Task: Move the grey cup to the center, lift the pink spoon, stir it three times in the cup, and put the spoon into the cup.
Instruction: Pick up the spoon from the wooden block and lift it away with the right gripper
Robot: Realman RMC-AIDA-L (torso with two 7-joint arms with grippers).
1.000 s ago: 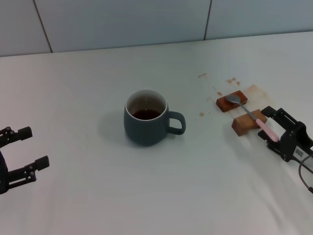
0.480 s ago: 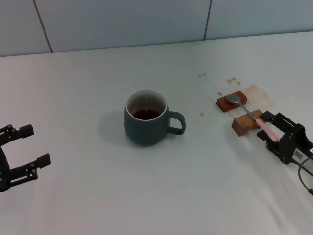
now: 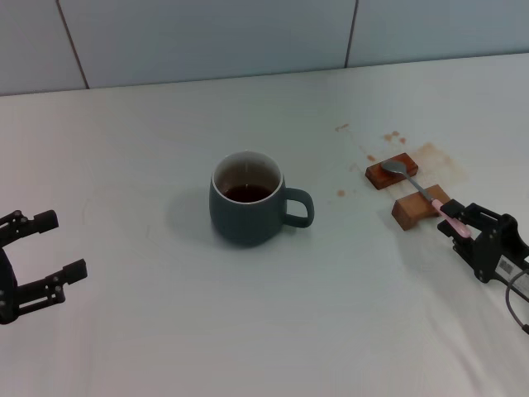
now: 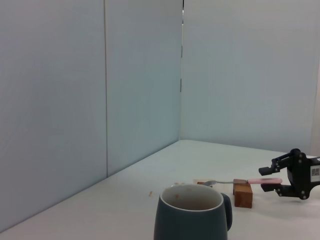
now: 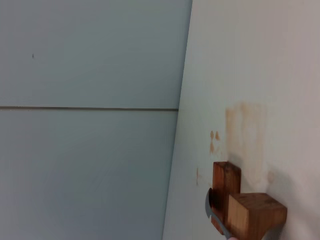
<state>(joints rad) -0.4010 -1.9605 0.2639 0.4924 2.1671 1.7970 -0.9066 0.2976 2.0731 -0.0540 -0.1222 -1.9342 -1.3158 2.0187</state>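
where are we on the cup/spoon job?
Done: cup sits mid-table, and the left gripper is open, off to the left. In hand: right gripper is at the pink end of the spoon, which lies across the two wooden blocks, not yet lifted; whether it has closed is unclear. Left: lift, three stirs, spoon into cup.

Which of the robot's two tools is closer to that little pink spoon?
The right one. The right tool sits around the pink spoon's handle end, beside the wooden blocks. The left tool is open at the table's far left edge, beyond the grey cup.
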